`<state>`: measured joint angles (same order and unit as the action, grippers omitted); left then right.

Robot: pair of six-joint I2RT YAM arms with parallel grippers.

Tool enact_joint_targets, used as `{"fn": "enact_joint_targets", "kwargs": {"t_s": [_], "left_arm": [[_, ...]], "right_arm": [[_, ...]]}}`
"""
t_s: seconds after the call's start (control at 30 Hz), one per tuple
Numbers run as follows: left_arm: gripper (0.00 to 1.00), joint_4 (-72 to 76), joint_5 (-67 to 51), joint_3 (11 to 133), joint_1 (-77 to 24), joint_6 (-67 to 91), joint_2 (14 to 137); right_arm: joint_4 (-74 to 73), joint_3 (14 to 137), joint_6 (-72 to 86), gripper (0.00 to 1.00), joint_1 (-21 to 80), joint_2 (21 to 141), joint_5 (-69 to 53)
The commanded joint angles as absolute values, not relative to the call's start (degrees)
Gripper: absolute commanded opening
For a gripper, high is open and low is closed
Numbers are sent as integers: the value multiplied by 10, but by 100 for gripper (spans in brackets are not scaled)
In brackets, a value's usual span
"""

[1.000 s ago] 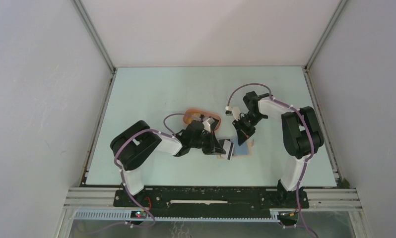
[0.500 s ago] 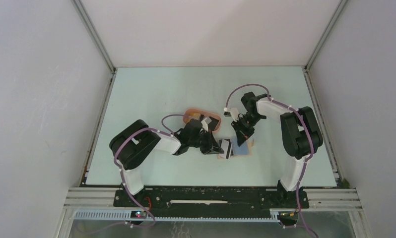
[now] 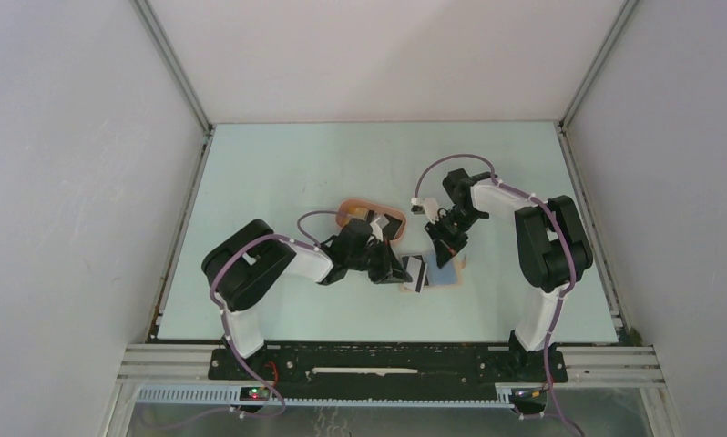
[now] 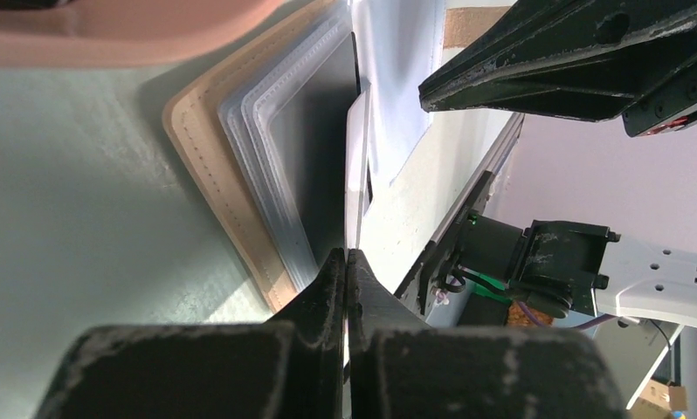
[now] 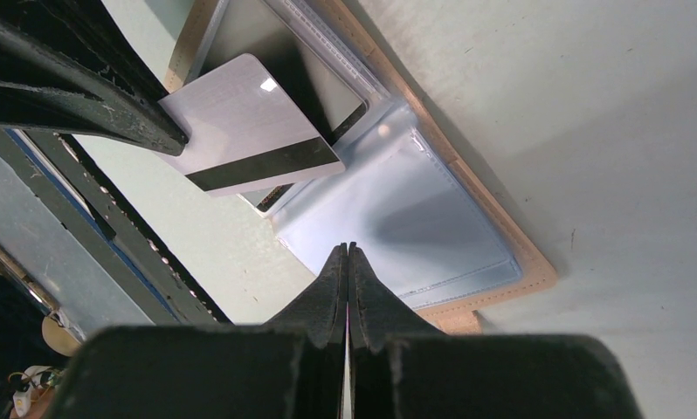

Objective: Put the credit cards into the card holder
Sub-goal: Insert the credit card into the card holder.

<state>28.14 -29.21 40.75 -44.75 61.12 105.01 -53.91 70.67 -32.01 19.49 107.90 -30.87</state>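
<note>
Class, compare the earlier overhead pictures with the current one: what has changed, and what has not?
The left gripper, pinching the striped white card, and the shut right gripper both crept very slightly left in the overhead view. Nothing was grasped or released. The open card holder lies as before.

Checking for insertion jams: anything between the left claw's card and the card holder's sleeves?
Nothing visible. The left claw holds the striped card at the card holder's open sleeves. The right claw is shut over the neighbouring sleeve, beside the path.
</note>
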Motion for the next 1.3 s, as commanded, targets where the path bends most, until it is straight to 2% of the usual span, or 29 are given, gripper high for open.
{"fn": "enact_joint_targets", "kwargs": {"t_s": [0.0, 0.6, 1.27], "left_arm": [[0, 275, -297, 430, -455, 617, 1061], [0, 282, -292, 446, -455, 629, 1094], [0, 349, -197, 424, -476, 691, 1096]], "right_arm": [[-540, 724, -317, 0, 193, 1082, -307], [-540, 724, -317, 0, 193, 1082, -309], [-540, 724, -314, 1, 193, 1071, -316]]}}
